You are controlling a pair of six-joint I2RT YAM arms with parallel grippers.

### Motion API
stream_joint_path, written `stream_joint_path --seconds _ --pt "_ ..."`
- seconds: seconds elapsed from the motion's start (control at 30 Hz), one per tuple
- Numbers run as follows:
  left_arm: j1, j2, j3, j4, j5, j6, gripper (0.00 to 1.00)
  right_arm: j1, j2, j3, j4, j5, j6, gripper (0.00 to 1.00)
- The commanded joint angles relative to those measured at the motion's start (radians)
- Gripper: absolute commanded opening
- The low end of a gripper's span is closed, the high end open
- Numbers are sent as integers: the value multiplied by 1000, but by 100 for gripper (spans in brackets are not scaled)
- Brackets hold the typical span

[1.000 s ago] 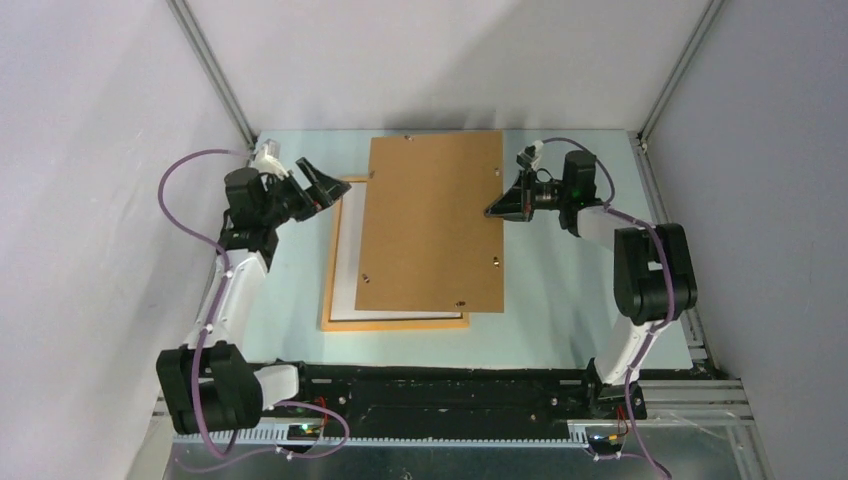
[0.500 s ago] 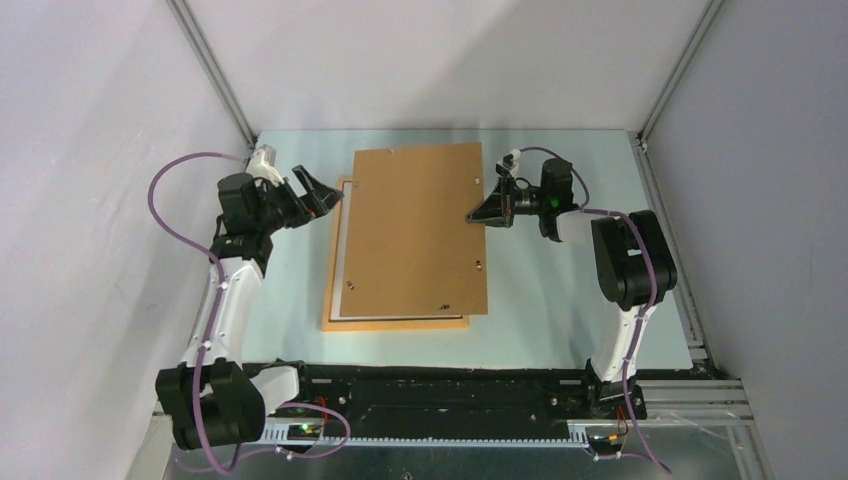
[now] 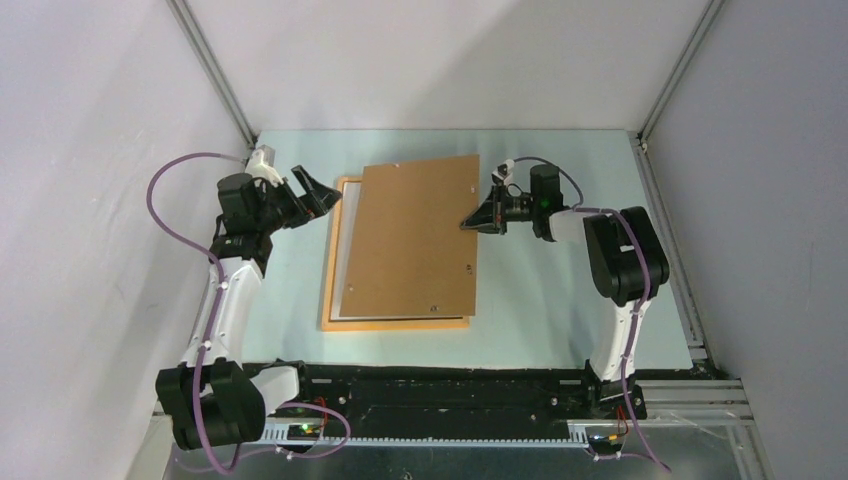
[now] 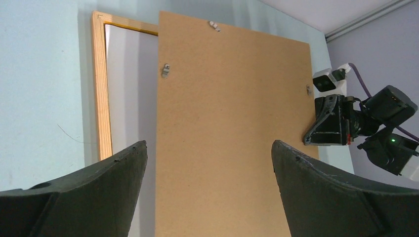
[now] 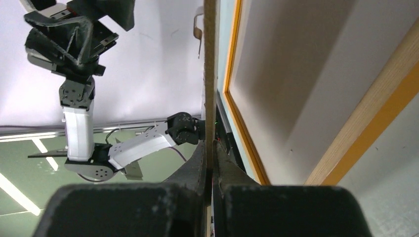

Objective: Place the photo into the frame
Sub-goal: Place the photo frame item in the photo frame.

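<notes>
The light-orange wooden frame [image 3: 395,323] lies flat on the table, also in the left wrist view [image 4: 101,98] and the right wrist view [image 5: 346,158]. A white sheet [image 3: 339,255] lies inside it; no printed side shows, so I cannot tell whether it is the photo. My right gripper [image 3: 468,222] is shut on the right edge of the brown backing board [image 3: 410,240], holding it tilted over the frame; the pinch shows in the right wrist view [image 5: 211,143]. My left gripper [image 3: 325,197] is open and empty at the frame's far left corner, with the board beyond its fingers [image 4: 208,143].
Small metal clips [image 4: 166,70] sit on the board's upper face. Grey walls with aluminium rails [image 3: 215,70] enclose the pale table [image 3: 560,300] on three sides. The arm bases stand at the near edge.
My right gripper has carried the backing board slightly leftward and lowered it, and it still covers most of the frame. My left gripper has shifted only slightly and stays open.
</notes>
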Motion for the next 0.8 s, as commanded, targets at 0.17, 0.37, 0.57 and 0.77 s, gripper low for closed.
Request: stream_joint_path --seconds 0.17,0.37,0.57,0.77 --pt "16 -5 12 12 -12 17 100 35 48 111 -43 4 -61 0" --pt "14 -1 14 12 -10 19 100 54 92 141 -30 9 -49 0" --pt "14 9 14 11 -6 18 100 71 126 159 37 2 13 0" --pt "14 16 16 12 -3 15 100 84 151 173 90 0 54 0"
